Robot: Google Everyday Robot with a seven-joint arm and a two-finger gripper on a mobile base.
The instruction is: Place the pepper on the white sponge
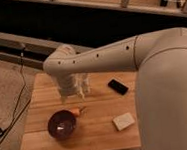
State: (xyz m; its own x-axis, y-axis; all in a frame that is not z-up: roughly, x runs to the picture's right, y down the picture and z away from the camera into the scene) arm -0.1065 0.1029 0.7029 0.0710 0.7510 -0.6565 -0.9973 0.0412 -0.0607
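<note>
From the left, I see a dark cable (19, 97) trailing over the floor beside the wooden counter (99, 139); on the counter's near left sits the dark purple bowl (61, 124), and the pepper (77, 111) lies flat just beside the bowl's upper right rim, so close that I cannot tell whether the two touch; the claw (79, 93) hangs just above and slightly behind the pepper, pointing down, its fingers spread wide with nothing between them; further right lies the flat black slab (118, 86) near the back of the counter, and the white sponge (124, 121) rests toward the near right, well apart from the pepper, nothing on top of it; the pale arm (110, 55) reaches in from the right and fills that side of the view. I judge the step in hand to be the approach for the pick, the grasp not yet made; the next move calls for lowering the claw straight over the pepper, lining the fingers across its slender body, and keeping them off the bowl's rim, which crowds that side; only then comes the carry rightward to the sponge.
</note>
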